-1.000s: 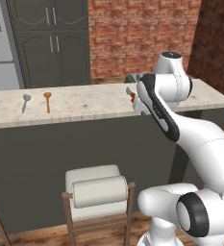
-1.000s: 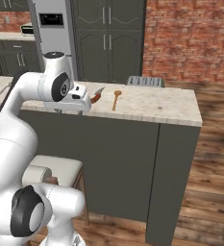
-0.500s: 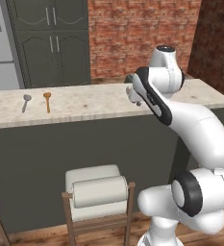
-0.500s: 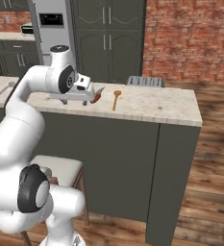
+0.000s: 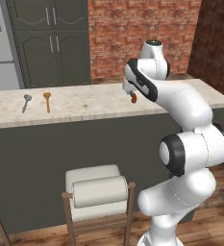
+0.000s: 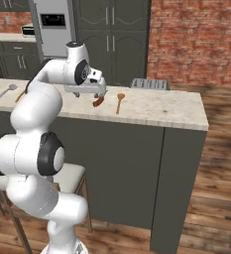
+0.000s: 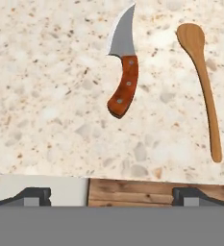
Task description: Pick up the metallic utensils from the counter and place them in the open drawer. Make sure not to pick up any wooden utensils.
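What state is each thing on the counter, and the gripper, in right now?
Two-finger gripper: open, empty, hovering above the counter.
Curved steel knife with red-brown handle: lying flat, untouched.
Long orange-brown wooden spoon: lying flat beside the knife, apart from it.
Small silver-grey metal spoon: lying at the counter's far-left end, not yet picked.
Second orange-brown wooden spoon: lying next to it, apart.
Pale beige speckled stone counter: bearing all four.

1. I am looking into a home kitchen: a long pale beige speckled stone worktop (image 5: 89,103) on a dark grey-green base.
2. Tall dark grey-green cabinets with silver bar handles (image 5: 53,43) line the back wall, beside a steel fridge (image 6: 55,30).
3. A red brick wall (image 5: 142,33) and a wooden plank floor (image 6: 221,158) frame the room.
4. A cushioned wooden stool (image 5: 99,197) stands at the worktop, and an orange-brown wooden spoon (image 7: 202,81) lies on top.
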Available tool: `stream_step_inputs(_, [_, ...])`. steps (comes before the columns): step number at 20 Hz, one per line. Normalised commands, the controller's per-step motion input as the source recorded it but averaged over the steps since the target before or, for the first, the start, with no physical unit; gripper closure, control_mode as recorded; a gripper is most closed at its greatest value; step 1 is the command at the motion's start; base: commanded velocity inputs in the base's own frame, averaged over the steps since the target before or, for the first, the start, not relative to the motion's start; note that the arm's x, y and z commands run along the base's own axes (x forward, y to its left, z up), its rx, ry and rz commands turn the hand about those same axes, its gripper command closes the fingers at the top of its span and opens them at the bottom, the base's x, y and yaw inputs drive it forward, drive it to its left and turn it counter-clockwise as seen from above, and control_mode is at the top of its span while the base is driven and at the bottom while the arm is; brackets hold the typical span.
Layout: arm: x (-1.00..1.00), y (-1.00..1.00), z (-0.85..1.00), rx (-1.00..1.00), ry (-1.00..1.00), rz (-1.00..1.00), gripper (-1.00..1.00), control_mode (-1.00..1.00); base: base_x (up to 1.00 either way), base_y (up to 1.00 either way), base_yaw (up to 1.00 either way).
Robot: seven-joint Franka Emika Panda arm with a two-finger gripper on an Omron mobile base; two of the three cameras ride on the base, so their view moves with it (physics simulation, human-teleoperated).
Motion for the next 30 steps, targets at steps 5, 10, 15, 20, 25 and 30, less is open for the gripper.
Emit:
stream_step_inputs(5, [0.82,-0.08,-0.16,0.00,0.06,-0.05,-1.00,-1.00,0.00,0.00,0.00])
stream_step_inputs(10, [0.41,-0.18,-0.07,0.00,0.05,-0.07,-1.00,-1.00,0.00,0.00,0.00])
stream_step_inputs(15, [0.27,-0.01,-0.41,0.00,0.00,-0.05,-1.00,-1.00,0.00,0.00,0.00])
stream_step_inputs(20, [0.09,0.04,-0.29,0.00,0.00,-0.05,-1.00,-1.00,0.00,0.00,0.00])
stream_step_inputs(25, [0.03,0.00,-0.21,0.00,0.00,-0.01,-1.00,-1.00,0.00,0.00,0.00])
stream_step_inputs(30, [-0.06,0.00,-0.07,0.00,0.01,0.00,-1.00,-1.00,0.00,0.00,0.00])
